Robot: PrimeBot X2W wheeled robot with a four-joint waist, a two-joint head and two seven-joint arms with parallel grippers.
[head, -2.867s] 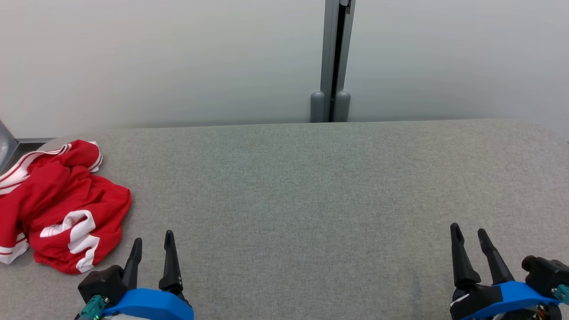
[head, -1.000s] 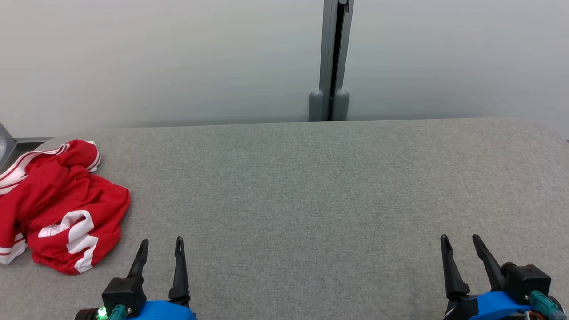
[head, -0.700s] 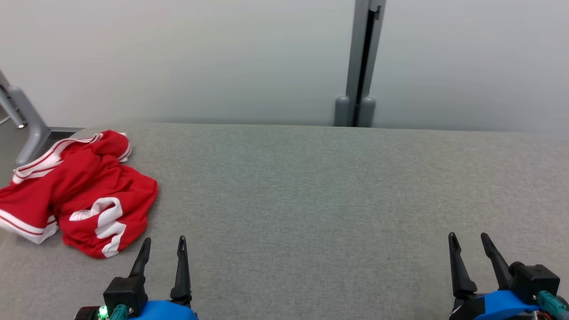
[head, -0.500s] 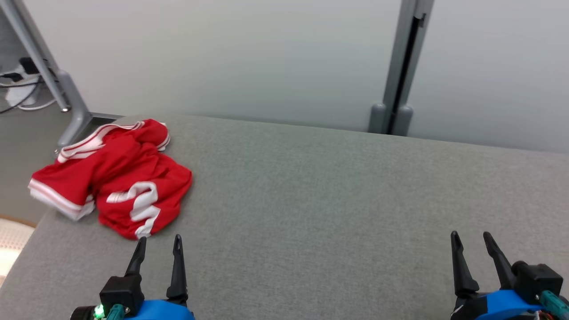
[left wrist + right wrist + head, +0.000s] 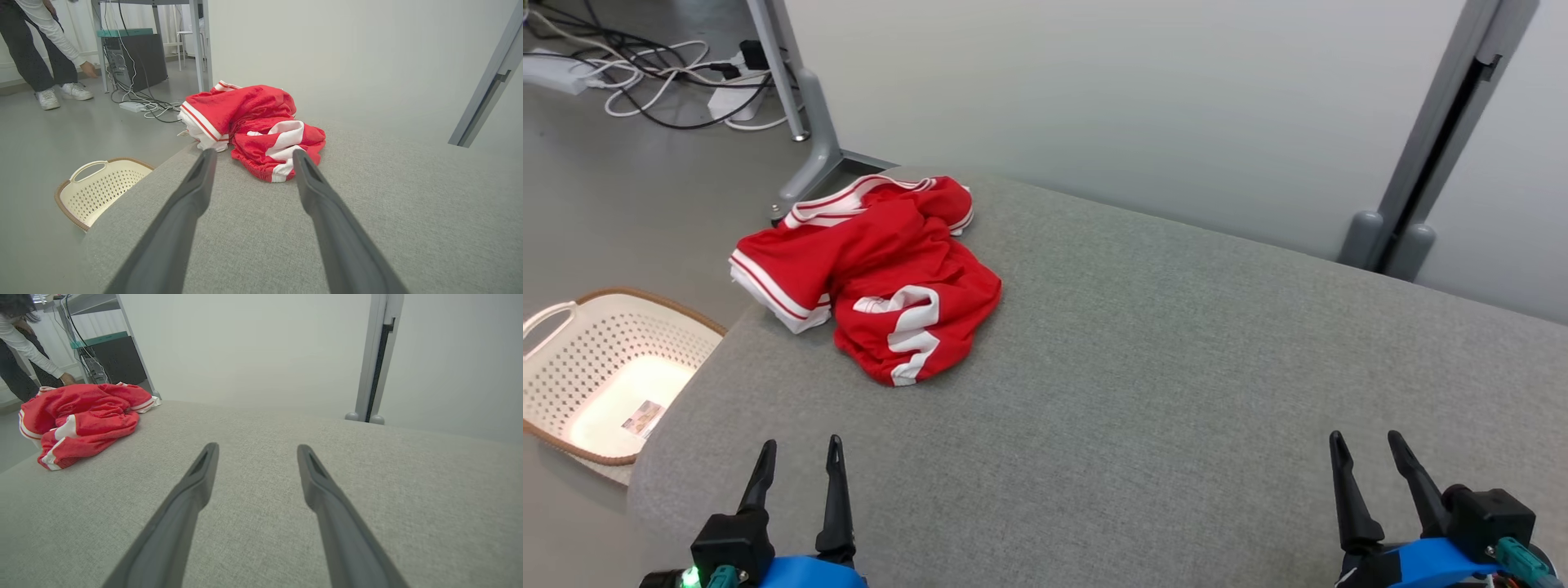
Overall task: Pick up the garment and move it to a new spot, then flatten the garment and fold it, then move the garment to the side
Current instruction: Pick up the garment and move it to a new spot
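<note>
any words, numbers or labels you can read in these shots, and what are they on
No text can be read in any view.
White print on the red garment: crumpled into the folds, so it cannot be made out as a letter or a number.
Sticker on the bottom of the basket: too small and blurred to read.

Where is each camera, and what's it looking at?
Head view: on the robot's head, looking down at the grey table; left gripper and right gripper at bottom.
Left wrist view: on the left wrist, looking along its fingers at the red garment.
Right wrist view: on the right wrist, looking across the table between its fingers.
All share the red garment.
</note>
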